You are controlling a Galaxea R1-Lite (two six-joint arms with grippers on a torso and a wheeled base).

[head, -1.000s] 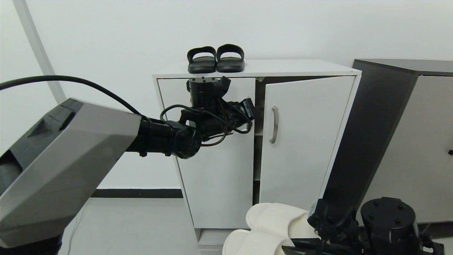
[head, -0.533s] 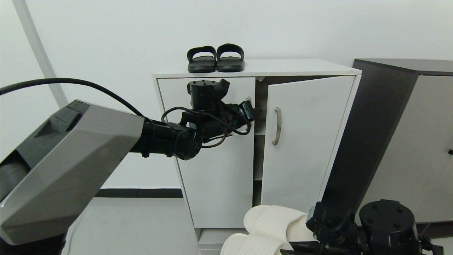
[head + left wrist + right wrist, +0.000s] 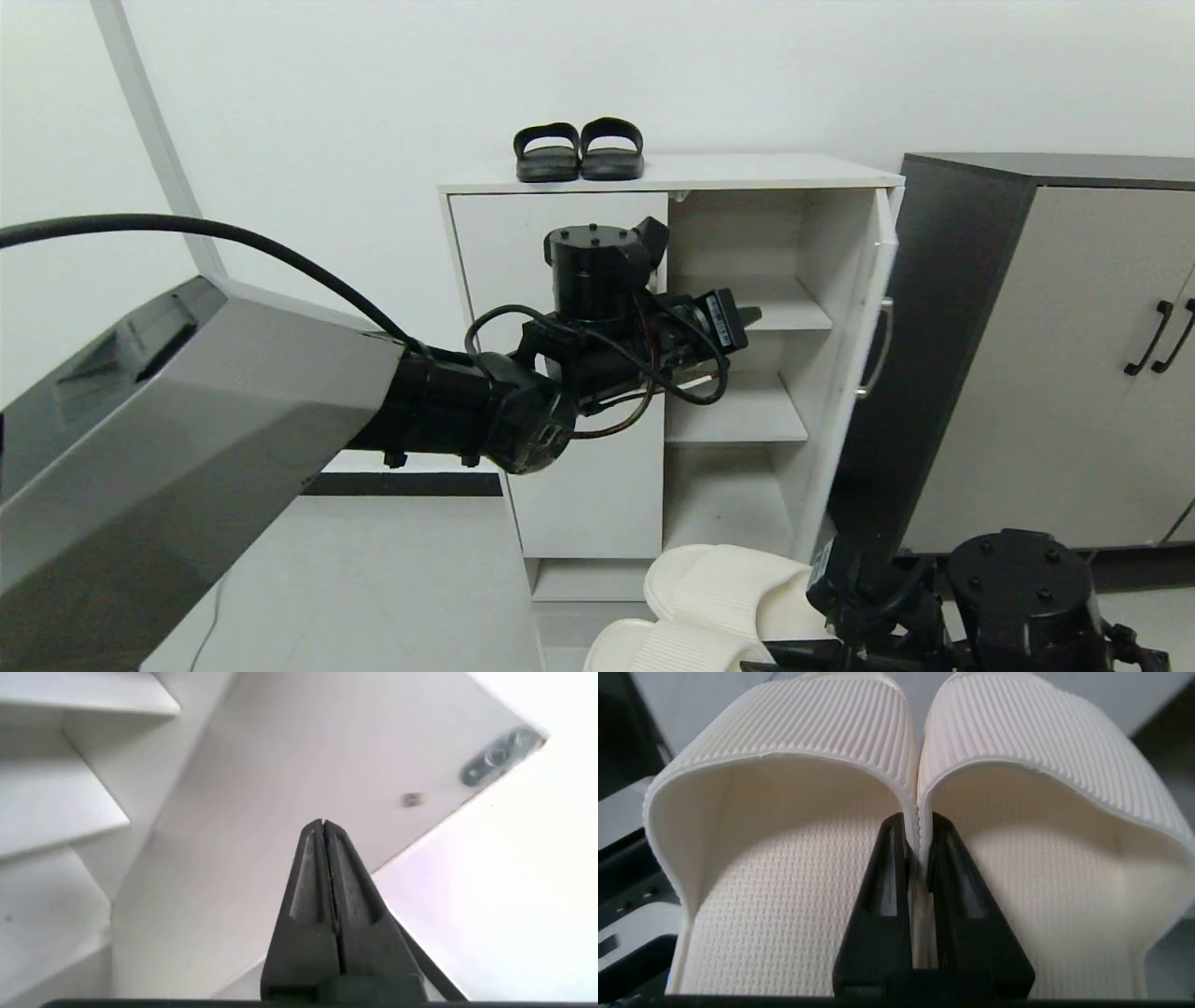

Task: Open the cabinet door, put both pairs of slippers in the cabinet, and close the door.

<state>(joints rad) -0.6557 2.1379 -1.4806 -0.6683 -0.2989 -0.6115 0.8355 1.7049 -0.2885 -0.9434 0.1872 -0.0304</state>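
While the cabinet [image 3: 766, 171] door [image 3: 866, 355] stood wide open and edge-on, the left gripper [image 3: 323, 838] was held before the bared shelves [image 3: 738, 411], fingers pressed together on nothing, with the black slippers [image 3: 579, 151] above it on top. The white slippers [image 3: 714, 586], cut off at the head view's lower edge, were pinched at their touching inner walls by the right gripper [image 3: 918, 829], whose fingers showed there to the left of its wrist.

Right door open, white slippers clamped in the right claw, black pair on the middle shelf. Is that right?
No: the black pair sits on top of the cabinet, not on a shelf, as the head view shows. The right door is open and the right claw is shut on the white slippers.
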